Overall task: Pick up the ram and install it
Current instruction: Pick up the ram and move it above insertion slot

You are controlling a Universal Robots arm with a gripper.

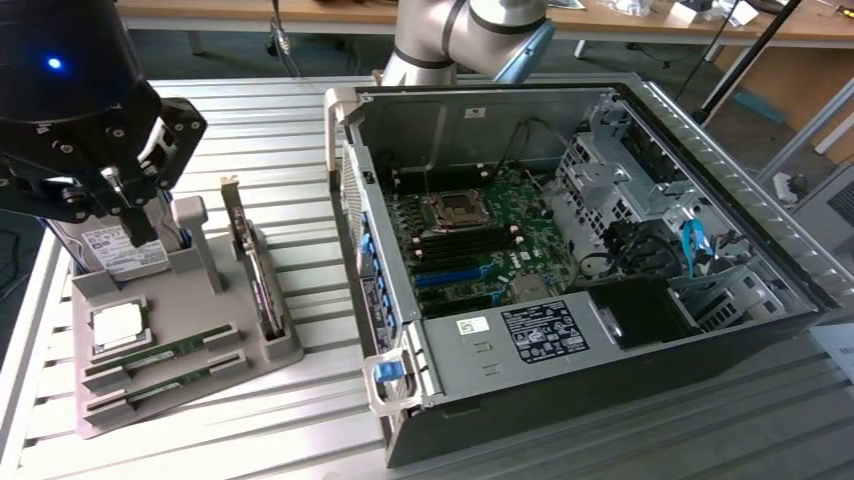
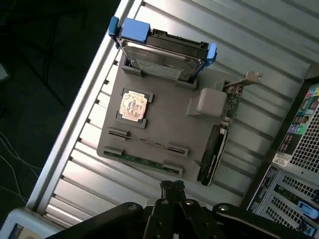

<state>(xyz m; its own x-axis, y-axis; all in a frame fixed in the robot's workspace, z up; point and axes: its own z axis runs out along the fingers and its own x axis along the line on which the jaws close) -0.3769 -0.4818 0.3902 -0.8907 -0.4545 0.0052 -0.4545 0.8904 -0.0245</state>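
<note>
Ribbed metal table [image 1: 294,130] underneath, with the open computer case [image 1: 467,120] on the exterior view's right and its motherboard [image 1: 494,230] bared. On the exterior view's left sits the grey fixture tray [image 2: 169,119]. Up over the tray's near end hangs the gripper [image 1: 134,225], pincer clenched tight with nothing between the fingers, well short of the hard drive [image 1: 120,250] standing in its blue bracket. Down at the tray's near end lie both green sticks: the far ram stick [image 1: 163,350] and the near ram stick [image 1: 160,385], side by side in their slots, well below the gripper. Just beyond them sits the square processor chip [image 1: 118,325], and the card with its metal bracket [image 1: 254,270] stands on edge along the tray's right side.
</note>
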